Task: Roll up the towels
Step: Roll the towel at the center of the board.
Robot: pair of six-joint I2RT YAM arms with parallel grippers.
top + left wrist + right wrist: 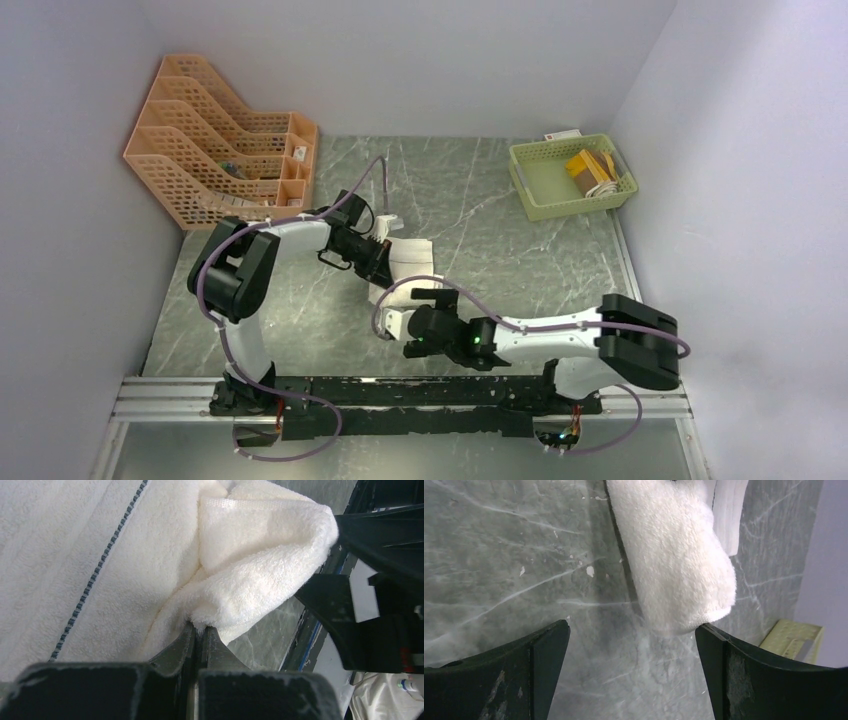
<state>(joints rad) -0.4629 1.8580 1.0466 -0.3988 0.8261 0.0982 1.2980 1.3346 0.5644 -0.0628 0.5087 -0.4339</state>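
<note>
So, cream towel [410, 258]: lies at the middle of the worktop [480, 230], between the two arms; flat with a dark stitched line on one part, bunched into a thick fold on the other.
Why bunched: looks like the start of a roll, the raised fold kept from springing flat by the pinch on it. A judgement only.
Left tool [200, 630]: all but closed, pinching the edge of that fold between both fingers and raising the cloth a little off the stone.
Why gripped there: probably to turn the edge over onto the flat part and keep the roll tight.
Right tool [631, 627]: spread fully wide, holding nothing; straddles the rounded towel end, closer to one finger than the other, contact impossible to tell.
Why open: likely poised to press or catch that end so both sides roll evenly.
Green basket [525, 175]: stands at the far right, well apart; holds a yellow-brown bundle [583, 163], possibly the other towel, too small to tell.
Orange rack [215, 150]: stands at the far left, touched by neither arm.
</note>
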